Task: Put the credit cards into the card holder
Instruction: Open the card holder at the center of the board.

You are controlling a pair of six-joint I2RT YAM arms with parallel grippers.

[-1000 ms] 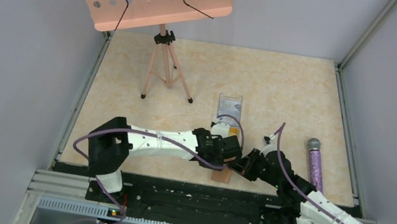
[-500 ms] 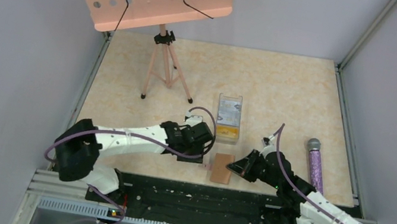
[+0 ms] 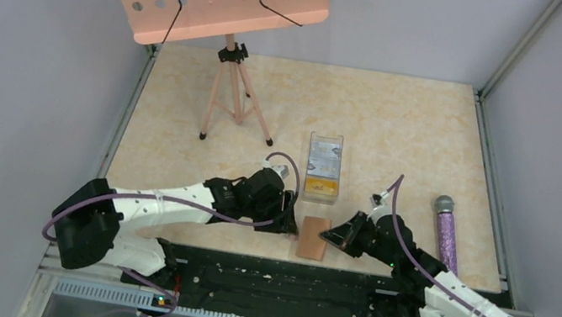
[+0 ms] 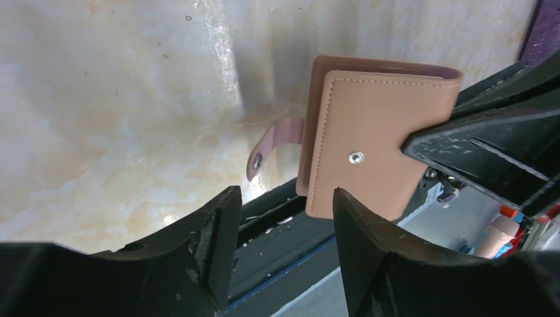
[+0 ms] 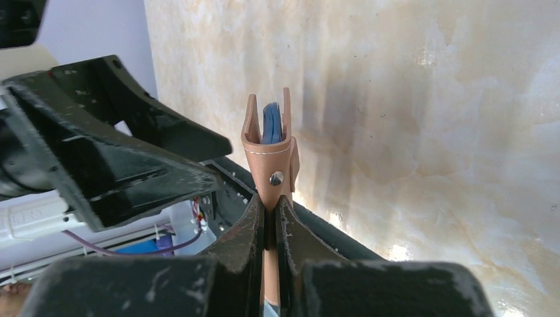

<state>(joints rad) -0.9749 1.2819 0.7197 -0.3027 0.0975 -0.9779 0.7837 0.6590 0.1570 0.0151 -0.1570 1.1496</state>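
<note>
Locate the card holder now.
Top view: the card holder is at the near edge of the table, pinched by the right hand, the open left hand just left of it, the clear box behind.

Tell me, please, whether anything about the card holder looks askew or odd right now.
Only a small thing: the card holder, pinched by its edge in the right claw, is unsnapped. Its snap tab curls loose off the side towards the left claw, and it gapes slightly open. Nothing looks spilled or damaged.
</note>
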